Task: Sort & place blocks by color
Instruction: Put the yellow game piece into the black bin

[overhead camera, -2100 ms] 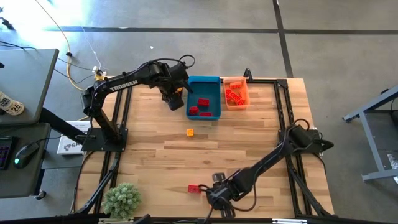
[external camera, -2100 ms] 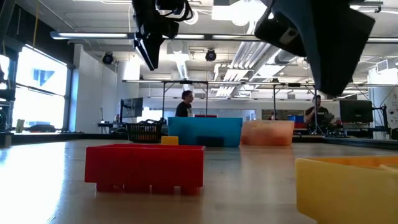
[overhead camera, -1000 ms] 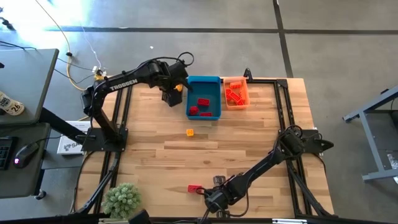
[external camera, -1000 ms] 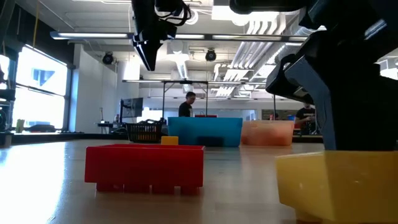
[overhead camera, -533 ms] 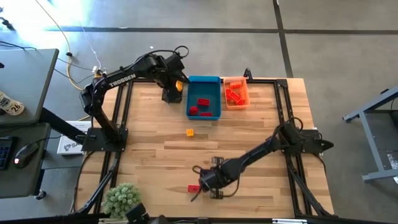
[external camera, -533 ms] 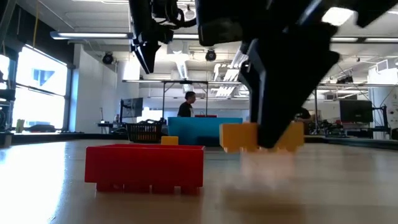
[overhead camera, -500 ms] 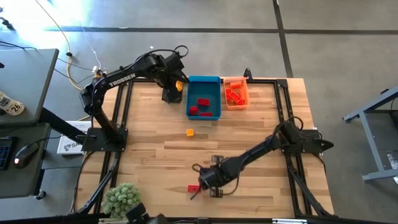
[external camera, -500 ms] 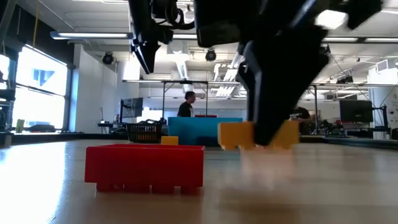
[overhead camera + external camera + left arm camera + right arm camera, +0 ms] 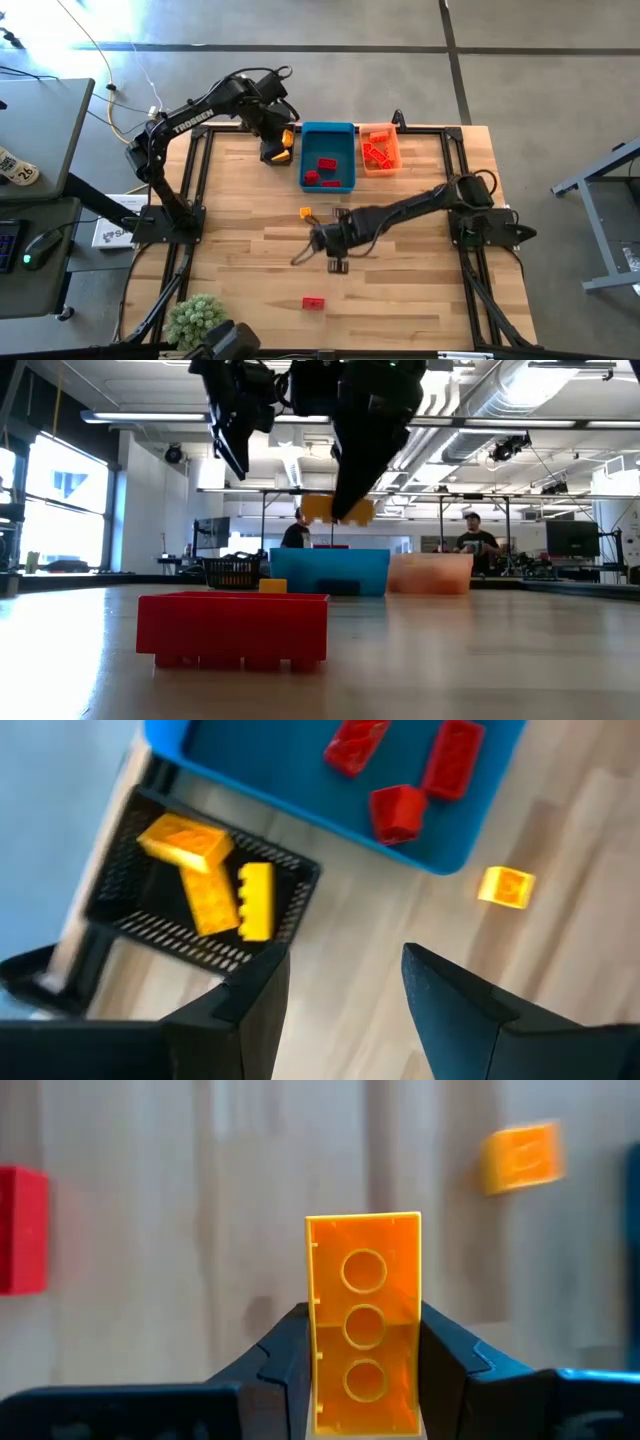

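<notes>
Right wrist view — dark fingers (image 9: pixel 363 1370) clamp a glossy yellow brick (image 9: pixel 363 1320), hollow underside showing three round tubes

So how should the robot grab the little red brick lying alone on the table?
From straight above, fingers closing on the two long sides of the red brick. It lies flat on the bare table with nothing touching it, so either gripper could drop down.
</notes>
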